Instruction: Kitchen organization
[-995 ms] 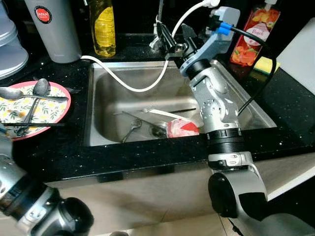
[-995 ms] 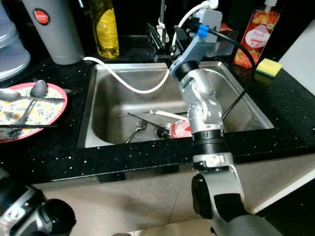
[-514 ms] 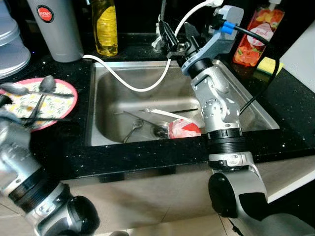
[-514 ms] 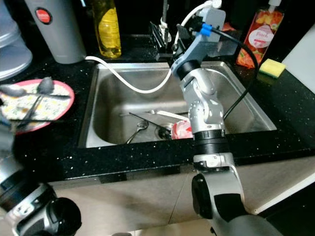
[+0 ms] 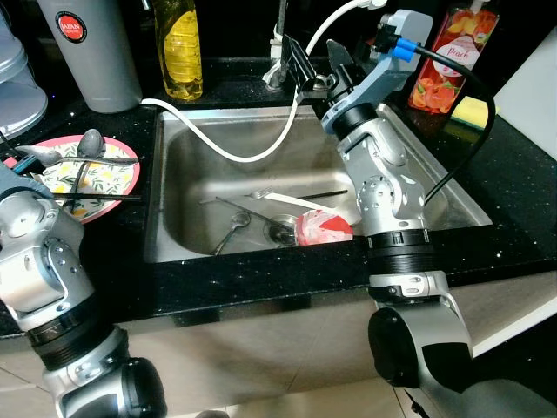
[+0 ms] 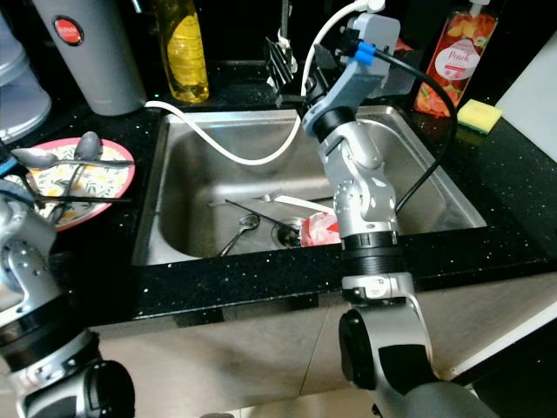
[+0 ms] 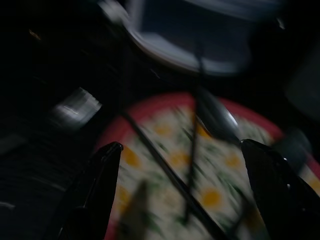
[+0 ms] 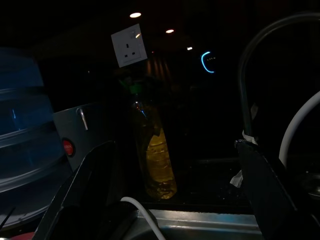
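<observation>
Head view: I've got the steel sink (image 5: 183,139) as reference. Left of it on the black counter (image 5: 130,274) sits the red-rimmed floral plate (image 5: 117,170) with spoons (image 5: 87,144) and chopsticks (image 5: 91,201) on it, the chopsticks lying roughly side to side across the near edge. In the basin: a fork (image 5: 278,197), a spoon (image 5: 233,228), a red-and-white wrapper (image 5: 324,228) by the drain. Right gripper (image 5: 318,65) is up at the sink's back rim by the tap (image 5: 278,35), fingers spread, empty. A white hose (image 5: 222,148) loops into the basin. Left wrist view: blurry, but the left gripper (image 7: 185,185) hangs over the plate, fingers (image 7: 102,180) wide apart, nothing held; chopsticks and a spoon between them. Right wrist view: looks past the sink at a yellow oil bottle (image 8: 157,160). My read: left arm is far nearer the plate's cutlery; align the jaws across the chopsticks' long axis.
</observation>
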You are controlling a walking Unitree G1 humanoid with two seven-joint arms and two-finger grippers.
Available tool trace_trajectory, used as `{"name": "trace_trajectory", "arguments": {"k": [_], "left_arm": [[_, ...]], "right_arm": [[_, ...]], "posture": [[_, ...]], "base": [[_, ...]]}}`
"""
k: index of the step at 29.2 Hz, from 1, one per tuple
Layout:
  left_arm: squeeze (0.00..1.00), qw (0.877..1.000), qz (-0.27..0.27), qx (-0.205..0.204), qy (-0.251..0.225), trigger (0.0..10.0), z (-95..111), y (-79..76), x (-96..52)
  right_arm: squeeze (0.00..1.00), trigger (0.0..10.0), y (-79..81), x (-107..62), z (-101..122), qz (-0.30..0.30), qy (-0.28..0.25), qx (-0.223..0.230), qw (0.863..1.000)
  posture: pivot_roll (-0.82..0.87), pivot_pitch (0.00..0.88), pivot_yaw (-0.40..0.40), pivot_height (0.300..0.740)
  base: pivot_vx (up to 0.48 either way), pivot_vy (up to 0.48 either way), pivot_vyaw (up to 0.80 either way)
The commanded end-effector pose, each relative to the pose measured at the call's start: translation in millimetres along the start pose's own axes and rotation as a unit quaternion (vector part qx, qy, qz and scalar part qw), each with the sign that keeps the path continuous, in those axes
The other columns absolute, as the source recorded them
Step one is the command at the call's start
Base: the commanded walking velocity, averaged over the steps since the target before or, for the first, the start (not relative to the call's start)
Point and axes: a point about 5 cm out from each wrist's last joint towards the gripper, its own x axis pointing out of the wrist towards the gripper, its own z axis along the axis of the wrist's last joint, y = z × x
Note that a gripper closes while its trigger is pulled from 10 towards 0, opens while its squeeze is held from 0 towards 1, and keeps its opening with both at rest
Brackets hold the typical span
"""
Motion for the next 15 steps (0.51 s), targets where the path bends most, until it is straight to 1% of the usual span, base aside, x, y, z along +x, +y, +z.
{"name": "trace_trajectory", "arguments": {"k": [1, 2, 3, 4, 5, 7, 8, 9, 10, 12, 14, 15], "left_arm": [[0.00, 0.999, -0.016, 0.018, 0.024, 10.0, -8.6, -11.1, 0.8], [0.00, 0.999, -0.018, 0.038, 0.023, 9.4, -10.5, -13.7, 4.6], [0.00, 0.998, -0.019, 0.052, 0.022, 9.4, -11.8, -15.1, 7.0], [0.00, 0.998, -0.018, 0.060, 0.029, 8.4, -15.5, -16.1, 13.3], [0.00, 0.997, -0.015, 0.067, 0.041, 7.8, -21.6, -17.1, 23.3], [0.00, 0.996, -0.009, 0.064, 0.056, 7.8, -26.9, -17.3, 32.0], [0.00, 0.996, -0.005, 0.060, 0.063, 7.6, -28.8, -17.2, 35.0], [0.00, 0.996, -0.005, 0.060, 0.063, 7.6, -28.8, -17.2, 35.0], [0.00, 0.996, -0.001, 0.058, 0.068, 6.8, -29.3, -18.2, 36.3], [0.00, 0.996, 0.001, 0.063, 0.062, 6.9, -27.5, -20.3, 32.7], [0.00, 0.996, 0.007, 0.066, 0.060, 6.7, -28.3, -19.2, 30.7], [0.00, 0.996, 0.013, 0.068, 0.060, 6.5, -29.9, -17.5, 29.3]], "right_arm": [[0.00, 10.0, -2.4, -2.2, 1.9, -0.004, -0.003, 0.001, 1.000], [0.00, 10.0, -1.8, -1.8, 1.9, -0.003, -0.004, 0.001, 1.000], [0.00, 10.0, -1.3, -1.6, 1.9, -0.002, -0.004, 0.002, 1.000], [0.00, 10.0, -0.6, -1.1, 1.9, -0.001, -0.004, 0.002, 1.000], [0.00, 10.0, 0.5, -0.5, 2.0, 0.000, -0.005, 0.004, 1.000], [0.00, 10.0, 1.5, -0.4, 2.0, 0.001, -0.006, 0.004, 1.000], [0.00, 10.0, 1.9, -0.5, 2.1, 0.001, -0.006, 0.005, 1.000], [0.00, 10.0, 1.9, -0.5, 2.1, 0.001, -0.006, 0.005, 1.000], [0.00, 10.0, 2.0, -1.1, 2.4, 0.001, -0.006, 0.004, 1.000], [0.00, 10.0, 0.9, -2.4, 3.4, -0.001, -0.007, 0.002, 1.000], [0.00, 10.0, -0.2, -3.2, 3.7, -0.004, -0.007, 0.000, 1.000], [0.00, 10.0, -1.0, -3.8, 4.0, -0.005, -0.007, -0.001, 1.000]], "posture": [[0.22, 0.000, 0.017, 0.740], [0.22, 0.000, 0.018, 0.740], [0.22, 0.000, 0.018, 0.740], [0.22, 0.000, 0.020, 0.740], [0.22, 0.000, 0.020, 0.740], [0.22, 0.000, 0.025, 0.740], [0.21, 0.000, 0.027, 0.740], [0.21, 0.000, 0.027, 0.740], [0.21, 0.000, 0.033, 0.740], [0.20, 0.000, 0.036, 0.740], [0.20, 0.000, 0.037, 0.740], [0.20, 0.000, 0.039, 0.740]], "base": [[0.000, 0.000, 0.00], [0.000, 0.000, 0.00], [0.000, 0.000, 0.00], [0.000, 0.000, 0.00], [0.000, 0.000, 0.00], [0.000, 0.000, 0.00], [0.000, 0.000, 0.00], [0.000, 0.000, 0.00], [0.000, 0.000, 0.00], [0.000, 0.000, 0.00], [0.000, 0.000, 0.00], [0.000, 0.000, 0.00]]}}
